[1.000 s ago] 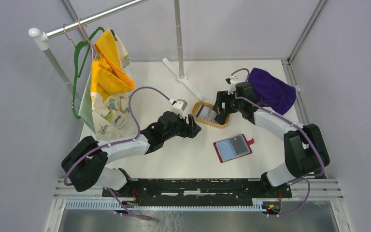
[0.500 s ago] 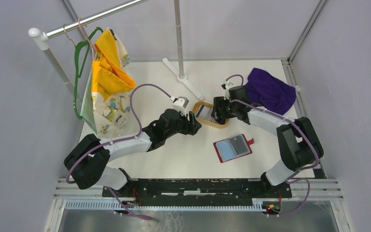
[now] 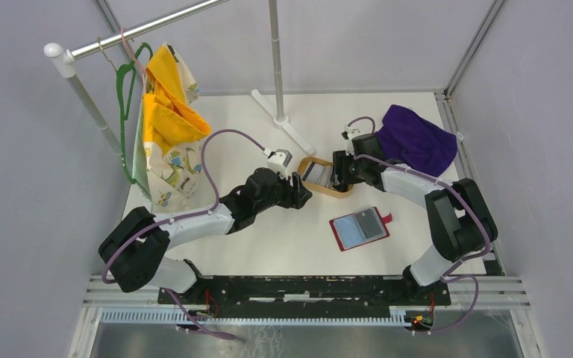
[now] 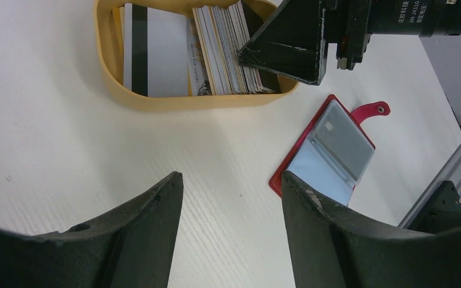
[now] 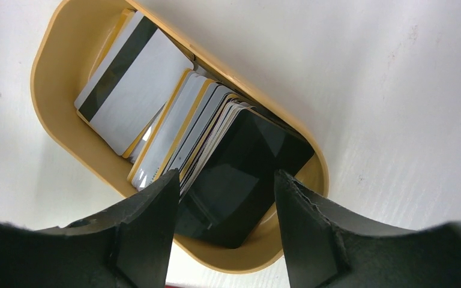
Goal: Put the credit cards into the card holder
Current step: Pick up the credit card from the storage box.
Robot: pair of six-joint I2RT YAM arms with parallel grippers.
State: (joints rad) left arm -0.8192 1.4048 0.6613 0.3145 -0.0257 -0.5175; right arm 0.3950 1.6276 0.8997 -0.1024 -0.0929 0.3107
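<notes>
Several credit cards [image 5: 174, 129] lie stacked in a tan oval tray [image 3: 307, 182], a glossy black card [image 5: 246, 162] on top at one end; they also show in the left wrist view [image 4: 228, 48]. The red card holder [image 3: 359, 228] lies open on the table with a pale blue and a grey card in its pockets, also in the left wrist view [image 4: 330, 153]. My right gripper [image 5: 225, 180] is open, just above the black card in the tray. My left gripper [image 4: 231, 180] is open and empty over bare table, just left of the tray.
A purple cloth [image 3: 418, 138] lies at the back right. A clothes rack [image 3: 276, 60] with a yellow and patterned garment [image 3: 166, 119] and a green hanger stands at the back left. Its white foot [image 3: 287, 123] lies behind the tray.
My right gripper has moved down over the tray. My left gripper has barely moved.
</notes>
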